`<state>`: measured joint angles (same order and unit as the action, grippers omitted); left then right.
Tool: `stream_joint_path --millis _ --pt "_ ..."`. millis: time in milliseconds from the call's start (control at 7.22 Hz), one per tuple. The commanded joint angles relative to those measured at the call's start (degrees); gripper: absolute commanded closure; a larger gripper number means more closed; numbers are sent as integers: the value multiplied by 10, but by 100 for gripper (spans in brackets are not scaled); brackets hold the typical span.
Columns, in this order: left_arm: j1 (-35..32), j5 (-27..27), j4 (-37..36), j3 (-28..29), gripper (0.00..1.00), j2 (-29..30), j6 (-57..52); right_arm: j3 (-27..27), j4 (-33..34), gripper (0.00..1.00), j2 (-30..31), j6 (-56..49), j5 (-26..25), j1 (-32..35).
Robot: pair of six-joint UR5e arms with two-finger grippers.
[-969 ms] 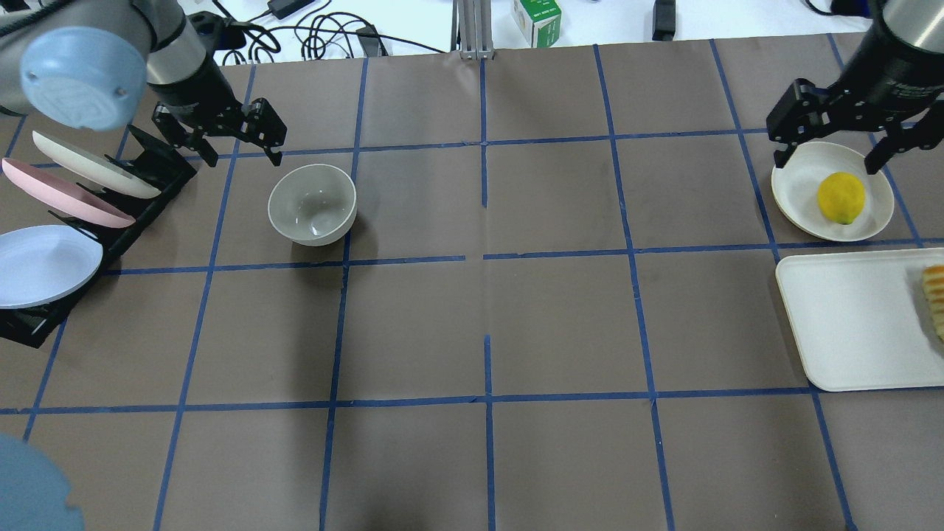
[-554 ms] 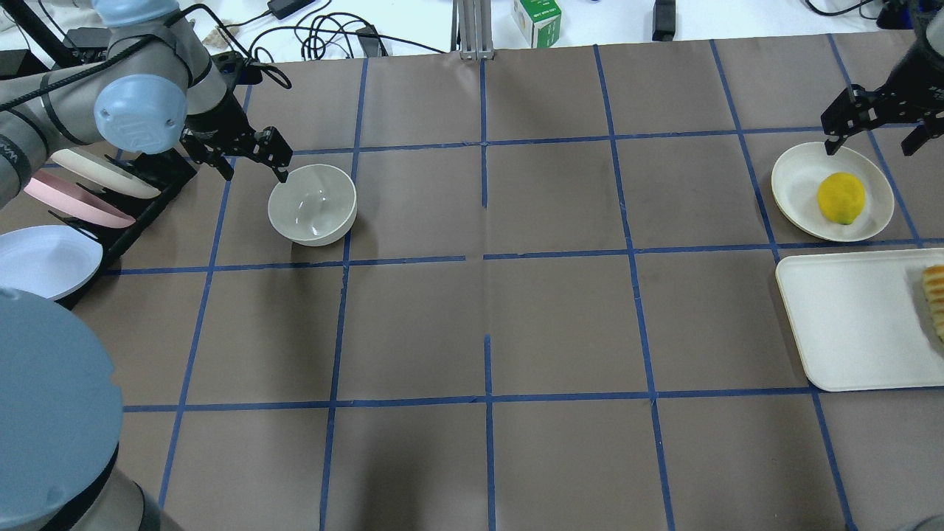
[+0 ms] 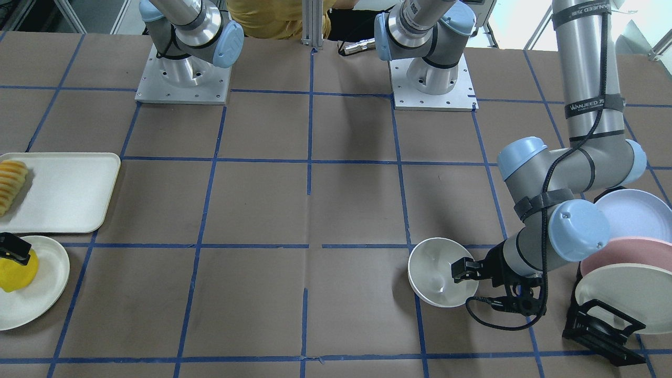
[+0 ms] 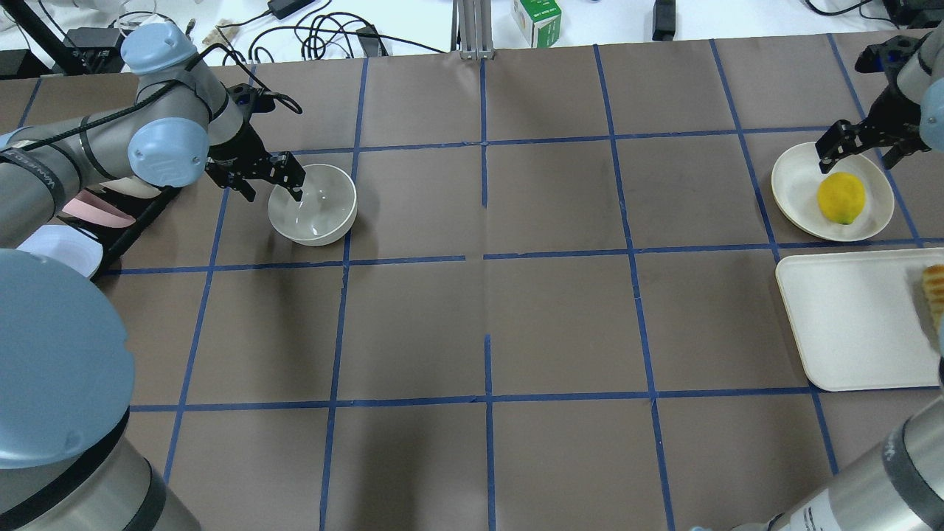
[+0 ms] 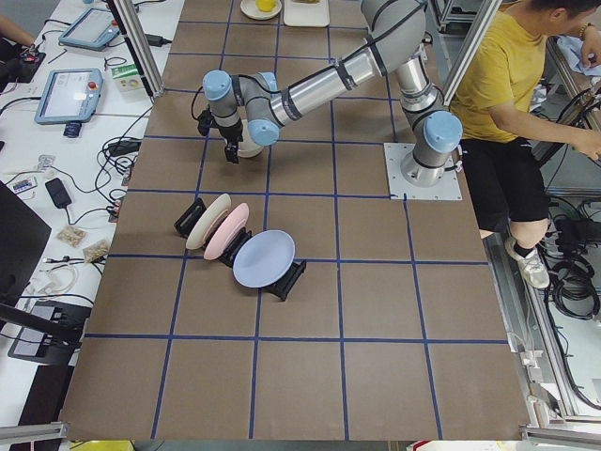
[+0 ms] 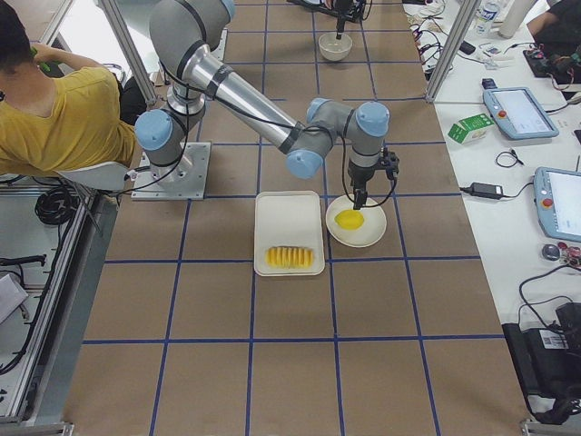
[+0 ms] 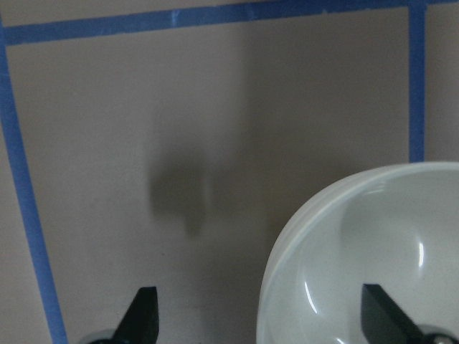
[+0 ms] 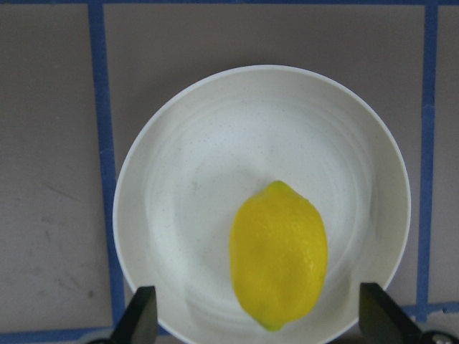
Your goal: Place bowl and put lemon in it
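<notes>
Left hand (image 4: 271,193) astride bowl (image 4: 318,220) (jaws apart)

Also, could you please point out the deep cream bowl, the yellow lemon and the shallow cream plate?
deep cream bowl (image 4: 324,217), overhead view, inner wall.
yellow lemon (image 8: 278,254), right wrist view, middle.
shallow cream plate (image 8: 215,165), right wrist view, bare floor.

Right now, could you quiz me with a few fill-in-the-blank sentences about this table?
The lemon lies on a shallow cream ____. The left gripper is open, its fingers straddling the bowl at its ____. The yellow-orange fruit slices sit on a white ____.
Missing words: plate; rim; tray.
</notes>
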<state>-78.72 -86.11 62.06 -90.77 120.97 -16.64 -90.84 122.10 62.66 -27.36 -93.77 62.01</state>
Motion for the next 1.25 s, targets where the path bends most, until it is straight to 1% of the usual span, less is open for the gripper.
stream_joint_path --millis 0,138,415,554,692,831,969,1108 --pt "1 -3 -3 -5 74 7 -2 -1 59 0 -45 -10 -33 0" --pt "1 -5 -3 -5 100 4 -3 -3 60 0 -47 -8 -34 0" --pt "1 2 -2 -5 100 3 -4 -3 54 0 -65 -4 -34 0" --pt "1 1 4 1 100 -7 -8 -3 52 0 -66 -6 -35 -1" --pt "-5 2 15 -3 100 -16 -2 -3 47 30 -65 -6 -35 -2" --pt "-19 4 38 -4 100 -34 28 -2 28 92 -62 -6 -35 -9" --pt "-55 29 46 -5 100 -57 78 0 17 100 -60 -6 -35 -12" --pt "-105 38 40 -21 100 -71 124 7 -7 100 -42 -6 -34 -12"
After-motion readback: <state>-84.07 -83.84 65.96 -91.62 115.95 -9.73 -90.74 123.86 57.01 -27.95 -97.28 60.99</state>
